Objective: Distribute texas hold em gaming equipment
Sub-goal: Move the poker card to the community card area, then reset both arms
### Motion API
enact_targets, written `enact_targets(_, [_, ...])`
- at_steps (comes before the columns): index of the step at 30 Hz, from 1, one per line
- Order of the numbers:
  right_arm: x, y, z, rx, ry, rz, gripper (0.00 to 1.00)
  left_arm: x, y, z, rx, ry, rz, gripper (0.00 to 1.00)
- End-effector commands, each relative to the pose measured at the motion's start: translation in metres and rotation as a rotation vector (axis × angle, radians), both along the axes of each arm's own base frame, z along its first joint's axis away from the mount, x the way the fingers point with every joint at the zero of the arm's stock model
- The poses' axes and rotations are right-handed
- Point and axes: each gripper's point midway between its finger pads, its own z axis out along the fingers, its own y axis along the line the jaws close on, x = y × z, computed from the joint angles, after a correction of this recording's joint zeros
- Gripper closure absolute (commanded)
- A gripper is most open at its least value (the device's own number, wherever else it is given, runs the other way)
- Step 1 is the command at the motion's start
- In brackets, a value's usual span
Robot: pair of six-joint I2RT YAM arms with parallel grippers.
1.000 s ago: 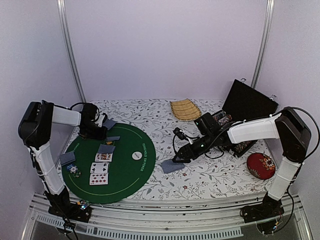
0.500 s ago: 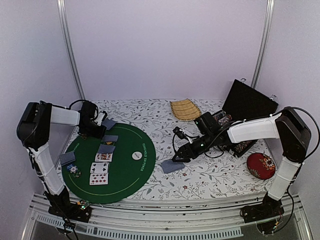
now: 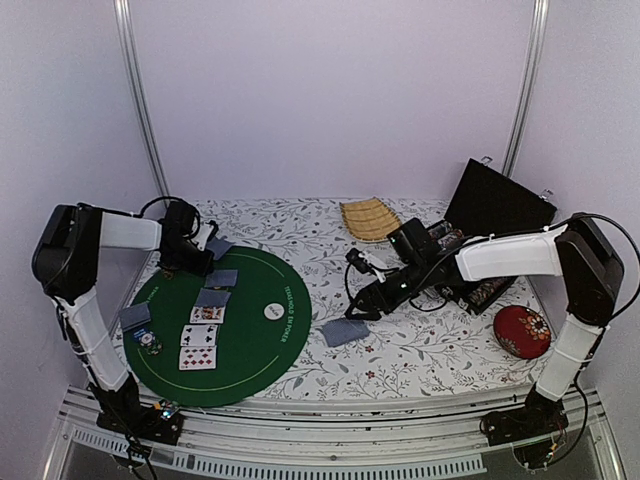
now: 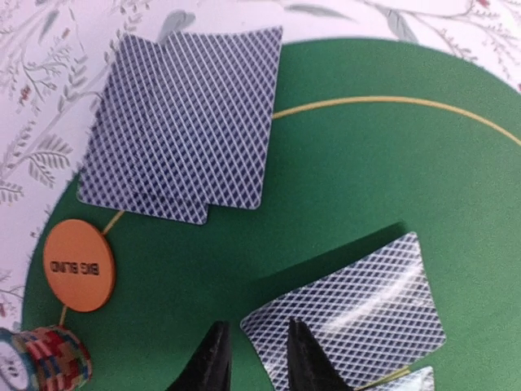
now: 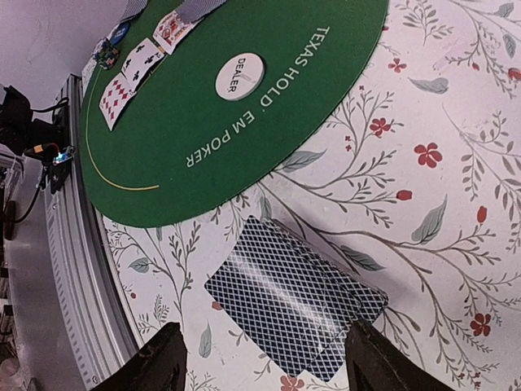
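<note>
mat [image 5: 163, 122] print: "TEXAS HOLD 'EM POKER" in white on green; thin yellow line just inside rim.
button [image 5: 240, 75] print: "DEALER", black on white disc, flat on mat right beside that lettering.
token [image 4: 79, 265] print: "BIG BLIND", dark on orange, flat on the yellow line near mat's far-left rim.
chips [image 4: 53, 368]: short striped stack just beside token; edge marks not readable.
pair [image 4: 187, 122]: two backs overlapped, grey-blue diamond pattern, no writing; partly past mat rim onto cloth [image 4: 32, 106].
card [image 4: 350, 322]: face down on mat, near pair but apart from it, one corner right at the left fingertips.
left gripper [image 4: 256, 350]: jaws a narrow gap apart, clamped on nothing; low over far-left part of mat.
face-up cards [image 3: 202, 337]: three in a column on left half of mat; red and black pips, values too small to read.
left cards [image 3: 135, 316]: backs up at mat's left rim.
right cards: two, face down, overlapped, on cloth just off mat's right rim, not touching it.
right gripper [image 5: 267, 346]: jaws wide apart, raised above the right cards; nothing clamped.
case [image 3: 497, 205]: black, lid up, far right, behind right arm.
tray [image 3: 370, 218]: far edge of table, middle, well apart from both grippers.
cushion [image 3: 522, 332]: red, near right edge.
room: bare green between pair and card; open cloth between right cards and cushion, and from right cards toward near edge.
</note>
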Motion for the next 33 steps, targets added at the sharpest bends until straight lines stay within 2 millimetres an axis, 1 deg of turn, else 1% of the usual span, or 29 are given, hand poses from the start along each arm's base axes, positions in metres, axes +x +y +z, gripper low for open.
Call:
enact_targets(1, [0.017, -0.001, 0.044, 0.036, -0.123, -0.013, 0.31, 0.015, -0.007, 0.049, 0.011, -0.106, 0.003, 0.72])
enact_targets(3, [0.026, -0.007, 0.058, 0.046, -0.166, -0.041, 0.29, 0.017, -0.009, 0.066, -0.005, -0.135, 0.011, 0.69])
enact_targets(4, [0.034, -0.014, 0.067, 0.049, -0.189, -0.067, 0.27, 0.018, -0.011, 0.077, -0.015, -0.156, 0.017, 0.67])
enact_targets(6, [0.054, -0.033, 0.082, 0.046, -0.242, -0.142, 0.23, 0.019, -0.014, 0.101, -0.037, -0.208, 0.031, 0.62])
enact_targets(7, [0.065, -0.047, 0.087, 0.039, -0.261, -0.191, 0.19, 0.018, -0.013, 0.114, -0.051, -0.238, 0.045, 0.57])
enact_targets(8, [0.075, -0.061, 0.093, 0.035, -0.279, -0.239, 0.12, 0.016, -0.012, 0.124, -0.064, -0.268, 0.062, 0.5])
enact_targets(9, [0.086, -0.078, 0.1, 0.037, -0.301, -0.292, 0.02, 0.015, -0.01, 0.136, -0.076, -0.305, 0.083, 0.43])
enact_targets(10, [0.096, -0.095, 0.105, 0.04, -0.319, -0.348, 0.01, 0.012, -0.006, 0.146, -0.088, -0.343, 0.106, 0.34])
enact_targets(11, [0.106, -0.116, 0.112, 0.045, -0.339, -0.409, 0.01, 0.007, -0.003, 0.163, -0.104, -0.399, 0.126, 0.24])
enact_targets(13, [0.121, -0.158, 0.129, 0.077, -0.39, -0.53, 0.01, -0.002, 0.007, 0.181, -0.127, -0.5, 0.19, 0.12])
enact_targets(14, [0.125, -0.182, 0.142, 0.102, -0.424, -0.602, 0.01, -0.008, 0.014, 0.188, -0.134, -0.556, 0.226, 0.06])
enact_targets(15, [0.129, -0.204, 0.149, 0.119, -0.45, -0.666, 0.01, -0.015, 0.022, 0.191, -0.139, -0.603, 0.265, 0.02])
enact_targets(16, [0.131, -0.228, 0.156, 0.129, -0.484, -0.732, 0.01, -0.02, 0.031, 0.198, -0.149, -0.67, 0.309, 0.02])
enact_targets(17, [0.133, -0.251, 0.16, 0.131, -0.514, -0.806, 0.01, -0.028, 0.039, 0.197, -0.148, -0.706, 0.349, 0.02])
enact_targets(18, [0.135, -0.278, 0.165, 0.119, -0.562, -0.896, 0.01, -0.036, 0.049, 0.194, -0.137, -0.742, 0.393, 0.02])
enact_targets(19, [0.134, -0.297, 0.167, 0.114, -0.599, -0.961, 0.01, -0.044, 0.057, 0.191, -0.126, -0.77, 0.429, 0.02])
enact_targets(20, [0.131, -0.313, 0.165, 0.094, -0.634, -1.02, 0.01, -0.052, 0.065, 0.186, -0.117, -0.796, 0.467, 0.02])
enact_targets(21, [0.127, -0.326, 0.163, 0.072, -0.678, -1.073, 0.01, -0.062, 0.073, 0.174, -0.096, -0.8, 0.501, 0.02])
enact_targets(23, [0.119, -0.347, 0.156, 0.027, -0.763, -1.163, 0.01, -0.076, 0.086, 0.166, -0.067, -0.837, 0.551, 0.02])
enact_targets(24, [0.112, -0.355, 0.143, 0.003, -0.785, -1.201, 0.01, -0.082, 0.091, 0.163, -0.053, -0.855, 0.572, 0.02])
enact_targets(26, [0.099, -0.371, 0.132, 0.0, -0.859, -1.29, 0.01, -0.095, 0.101, 0.158, -0.021, -0.892, 0.604, 0.02])
enact_targets(27, [0.093, -0.375, 0.13, 0.028, -0.905, -1.314, 0.01, -0.1, 0.104, 0.155, -0.007, -0.912, 0.611, 0.02])
enact_targets(28, [0.087, -0.374, 0.126, 0.052, -0.946, -1.312, 0.01, -0.106, 0.108, 0.154, 0.007, -0.937, 0.619, 0.02])
enact_targets(30, [0.078, -0.376, 0.121, 0.06, -1.038, -1.305, 0.01, -0.116, 0.11, 0.157, 0.019, -1.014, 0.603, 0.02])
enact_targets(32, [0.076, -0.382, 0.112, 0.023, -1.083, -1.324, 0.01, -0.125, 0.109, 0.16, 0.014, -1.085, 0.577, 0.02])
enact_targets(33, [0.078, -0.385, 0.103, 0.003, -1.074, -1.329, 0.01, -0.129, 0.108, 0.166, 0.002, -1.131, 0.561, 0.02])
